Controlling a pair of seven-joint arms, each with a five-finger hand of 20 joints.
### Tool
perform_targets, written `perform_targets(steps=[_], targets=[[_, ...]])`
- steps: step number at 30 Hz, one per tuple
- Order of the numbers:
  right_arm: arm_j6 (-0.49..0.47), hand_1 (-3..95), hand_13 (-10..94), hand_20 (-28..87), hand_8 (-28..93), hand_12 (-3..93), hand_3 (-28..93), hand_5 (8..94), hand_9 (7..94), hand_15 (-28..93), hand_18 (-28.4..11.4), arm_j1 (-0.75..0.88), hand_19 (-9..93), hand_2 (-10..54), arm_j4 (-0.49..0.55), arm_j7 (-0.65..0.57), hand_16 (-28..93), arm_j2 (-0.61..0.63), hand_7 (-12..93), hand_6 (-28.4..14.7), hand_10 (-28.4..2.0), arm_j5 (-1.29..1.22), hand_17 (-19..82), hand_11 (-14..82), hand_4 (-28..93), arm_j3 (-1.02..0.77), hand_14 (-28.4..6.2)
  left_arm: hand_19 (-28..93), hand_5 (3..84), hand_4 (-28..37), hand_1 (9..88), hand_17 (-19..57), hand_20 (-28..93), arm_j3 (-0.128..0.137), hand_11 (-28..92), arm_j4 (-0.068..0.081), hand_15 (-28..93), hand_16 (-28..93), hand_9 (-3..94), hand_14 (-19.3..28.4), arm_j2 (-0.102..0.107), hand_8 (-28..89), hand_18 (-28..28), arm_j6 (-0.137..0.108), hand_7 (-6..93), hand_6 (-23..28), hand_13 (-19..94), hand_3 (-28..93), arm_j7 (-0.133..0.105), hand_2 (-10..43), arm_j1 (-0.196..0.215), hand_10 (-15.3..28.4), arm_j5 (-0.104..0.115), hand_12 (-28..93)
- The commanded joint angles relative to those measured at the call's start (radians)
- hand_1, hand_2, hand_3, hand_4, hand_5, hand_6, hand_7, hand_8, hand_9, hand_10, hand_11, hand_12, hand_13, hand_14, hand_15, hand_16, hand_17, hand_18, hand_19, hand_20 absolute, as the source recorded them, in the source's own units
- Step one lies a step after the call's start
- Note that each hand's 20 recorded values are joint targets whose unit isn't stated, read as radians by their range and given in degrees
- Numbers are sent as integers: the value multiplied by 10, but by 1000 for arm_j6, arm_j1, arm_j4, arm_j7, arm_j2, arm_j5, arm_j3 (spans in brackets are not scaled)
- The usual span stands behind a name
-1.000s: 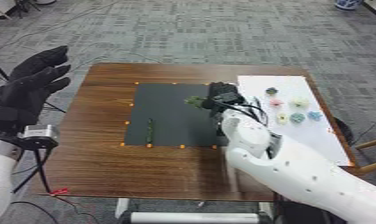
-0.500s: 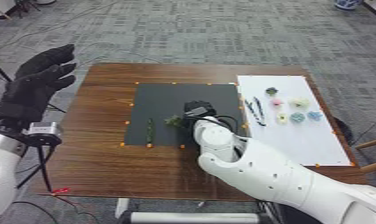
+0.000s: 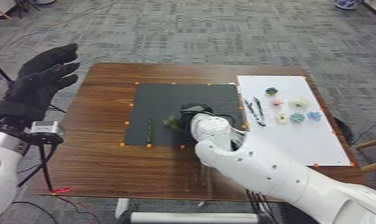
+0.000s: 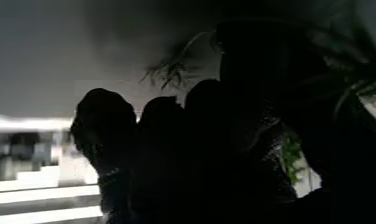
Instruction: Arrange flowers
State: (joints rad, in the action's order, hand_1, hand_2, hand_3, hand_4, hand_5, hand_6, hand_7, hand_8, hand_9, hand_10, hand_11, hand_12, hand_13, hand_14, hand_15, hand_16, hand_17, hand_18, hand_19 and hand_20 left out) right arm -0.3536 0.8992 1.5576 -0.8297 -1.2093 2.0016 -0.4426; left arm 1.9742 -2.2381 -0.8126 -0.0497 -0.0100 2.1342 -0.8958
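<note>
One green stem [image 3: 150,131] lies nearest me on the black mat [image 3: 191,91], running up from its near edge close to the near left corner. Just to the right of it, a leafy sprig [image 3: 173,123] is at the fingers of my right hand [image 3: 195,108], which I have closed on it, low over the mat; I cannot tell whether its leaves touch the surface. I take this step to be laying out the greenery, before any bloom goes in. Next I should settle the sprig beside the stem, ease my fingers apart and lift clear without dragging the leaves along. Farther off, two dark slender pieces [image 3: 258,109] lie by the left edge of the white board [image 3: 313,147], and to their right come a yellow bloom [image 3: 281,118], a pale blue bloom [image 3: 297,117] and a blue bloom [image 3: 313,115]. Beyond those are a pink bloom [image 3: 276,102] and a cream bloom [image 3: 298,102], then a small dark bloom [image 3: 271,91] nearer the far edge; all six await placing. Off the table's left edge, my left hand [image 3: 44,75] is raised, relaxed and holding nothing.
</note>
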Motion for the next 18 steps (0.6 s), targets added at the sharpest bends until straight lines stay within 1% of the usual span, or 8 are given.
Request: perform_targets(steps=[1, 5, 6, 11, 12, 13, 14, 18], targets=[[12, 180, 897, 609, -34, 424, 830, 922, 937, 824, -242, 56, 932, 99, 45, 1, 388, 0, 523, 40, -72, 0, 558, 605, -230, -21, -68, 391, 228, -279, 261, -113, 80, 5, 205, 1, 391, -47, 146, 120, -3, -102, 177, 13, 211, 20, 55, 714, 5, -79, 2, 92, 4, 196], [50, 137, 895, 605, -41, 429, 809, 920, 937, 815, -242, 71, 932, 96, 86, 19, 394, 26, 493, 35, -70, 3, 558, 582, -255, -57, -64, 391, 228, -279, 260, -112, 80, 7, 205, 0, 391, -48, 147, 119, -4, -102, 176, 7, 212, 19, 56, 717, 1, -79, 5, 91, 4, 196], [66, 129, 893, 605, -43, 430, 805, 917, 937, 813, -241, 68, 932, 95, 94, 21, 396, 37, 484, 33, -70, 16, 557, 574, -259, -53, -65, 390, 228, -280, 260, -113, 80, 9, 205, 0, 390, -48, 147, 119, -5, -102, 176, 8, 212, 19, 56, 718, 1, -80, 6, 91, 4, 196], [97, 95, 888, 600, -41, 450, 800, 912, 937, 807, -242, 72, 932, 99, 96, 19, 400, 42, 460, 27, -71, 16, 551, 553, -267, -82, -63, 387, 229, -281, 258, -111, 80, 14, 204, -4, 385, -49, 147, 117, -8, -103, 173, 5, 210, 19, 57, 723, -1, -82, 15, 88, 4, 193], [92, 89, 887, 600, -41, 451, 798, 912, 937, 808, -242, 76, 932, 100, 93, 14, 401, 39, 456, 25, -71, 21, 551, 552, -269, -91, -63, 387, 229, -281, 258, -111, 80, 12, 203, -4, 384, -49, 147, 117, -9, -103, 173, 5, 210, 19, 56, 723, 2, -82, 14, 88, 4, 193], [99, 84, 887, 601, -42, 451, 797, 910, 937, 808, -242, 80, 932, 101, 95, 13, 401, 40, 451, 23, -71, 14, 550, 551, -270, -100, -63, 386, 229, -281, 258, -112, 80, 10, 203, -4, 384, -49, 147, 117, -10, -102, 173, 4, 210, 19, 56, 724, -2, -82, 15, 88, 4, 192], [103, 83, 887, 601, -42, 452, 797, 910, 937, 807, -242, 88, 932, 102, 101, 11, 401, 40, 448, 21, -71, 3, 550, 550, -270, -114, -62, 386, 228, -281, 258, -112, 80, 10, 203, -3, 383, -49, 147, 116, -10, -102, 173, 10, 210, 19, 56, 724, 1, -82, 11, 88, 5, 193], [88, 73, 887, 601, -41, 452, 798, 907, 937, 805, -241, 110, 932, 99, 117, 23, 402, 34, 438, 18, -72, -1, 551, 547, -268, -158, -60, 385, 228, -281, 258, -112, 81, 11, 200, -4, 380, -49, 146, 116, -10, -102, 172, 4, 209, 18, 56, 724, 1, -82, 11, 87, 3, 191]])
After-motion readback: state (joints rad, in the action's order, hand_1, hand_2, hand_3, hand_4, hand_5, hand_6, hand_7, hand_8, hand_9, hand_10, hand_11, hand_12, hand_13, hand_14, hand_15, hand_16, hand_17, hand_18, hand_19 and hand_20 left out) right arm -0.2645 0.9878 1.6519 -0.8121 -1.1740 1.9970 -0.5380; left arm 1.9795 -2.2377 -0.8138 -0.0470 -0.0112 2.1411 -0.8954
